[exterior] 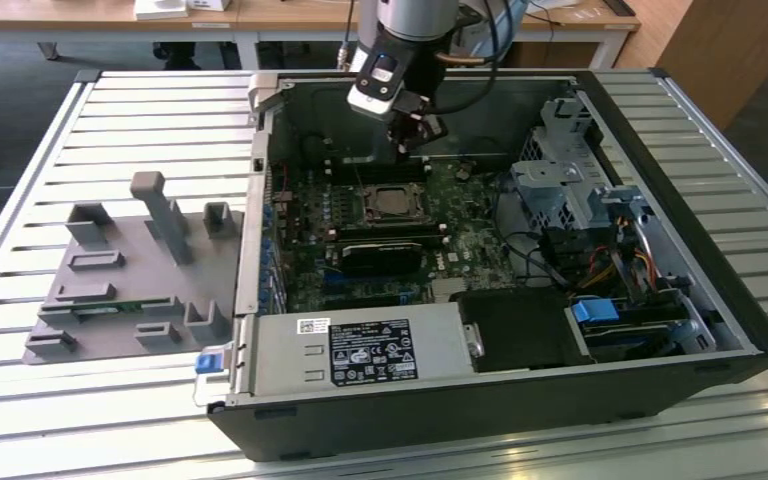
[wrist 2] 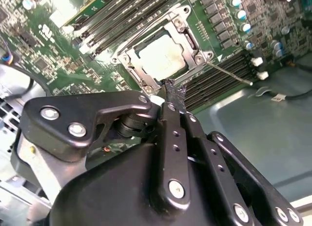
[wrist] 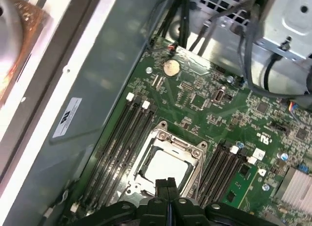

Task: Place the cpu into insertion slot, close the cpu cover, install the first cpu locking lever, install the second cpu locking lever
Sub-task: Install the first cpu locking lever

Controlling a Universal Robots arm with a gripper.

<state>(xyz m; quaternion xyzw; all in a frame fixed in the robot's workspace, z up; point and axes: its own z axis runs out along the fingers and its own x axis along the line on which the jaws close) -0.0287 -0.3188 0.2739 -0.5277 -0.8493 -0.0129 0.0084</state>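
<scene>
The cpu (wrist 2: 161,57) lies flat in the insertion slot (exterior: 365,200) on the green motherboard, its silver top showing through the window of the cpu cover (wrist 2: 189,39), which lies down over it. A thin metal locking lever (wrist 2: 229,73) sticks out from one socket corner across the memory slots. My gripper (wrist 2: 173,88) hangs just above the socket's edge with its black fingertips pressed together and nothing between them. In the exterior view the gripper (exterior: 415,140) is above the far side of the cpu (exterior: 394,203). In the first wrist view the gripper (wrist: 168,183) overlaps the edge of the cover (wrist: 168,142).
Memory slots (wrist: 119,138) flank the socket on both sides. A black ribbed block (exterior: 381,255) sits just in front of the socket, the power supply (exterior: 357,350) nearer still. Drive cage (exterior: 564,180) and cables (exterior: 604,265) fill the exterior view's right. A grey fixture plate (exterior: 131,270) lies outside the case.
</scene>
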